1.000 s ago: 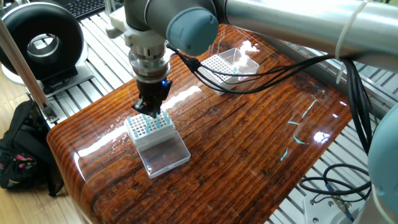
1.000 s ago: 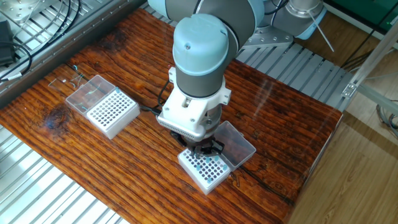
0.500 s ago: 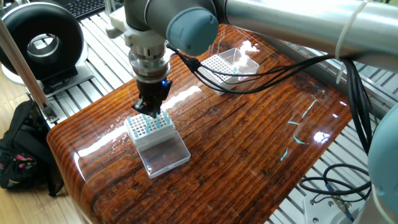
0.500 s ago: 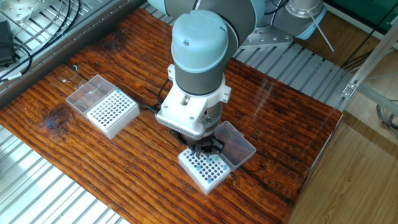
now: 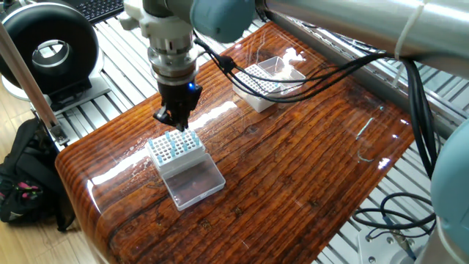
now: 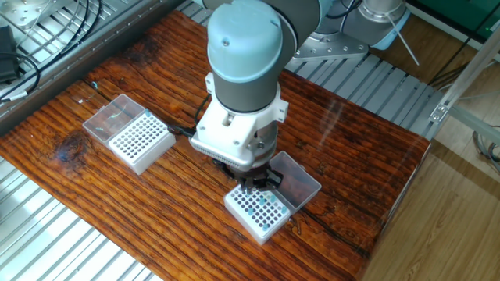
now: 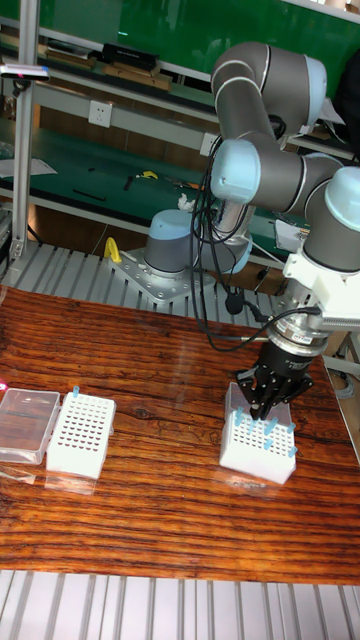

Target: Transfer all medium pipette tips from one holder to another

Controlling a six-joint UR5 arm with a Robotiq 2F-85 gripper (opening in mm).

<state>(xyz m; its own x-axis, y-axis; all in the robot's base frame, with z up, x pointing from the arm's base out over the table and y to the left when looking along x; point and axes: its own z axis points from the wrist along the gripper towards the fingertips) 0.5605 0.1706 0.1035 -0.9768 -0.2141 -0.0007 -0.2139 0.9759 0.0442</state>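
Pale-blue medium pipette tips (image 7: 266, 432) under gripper (image 7: 262, 408); no writing legible

Pale-blue tips (image 7: 266, 432) seemingly upright, racked.

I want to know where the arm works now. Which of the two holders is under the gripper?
The holder that has many blue tips. The gripper hangs just above it. The other holder stands far off and shows one tip only.
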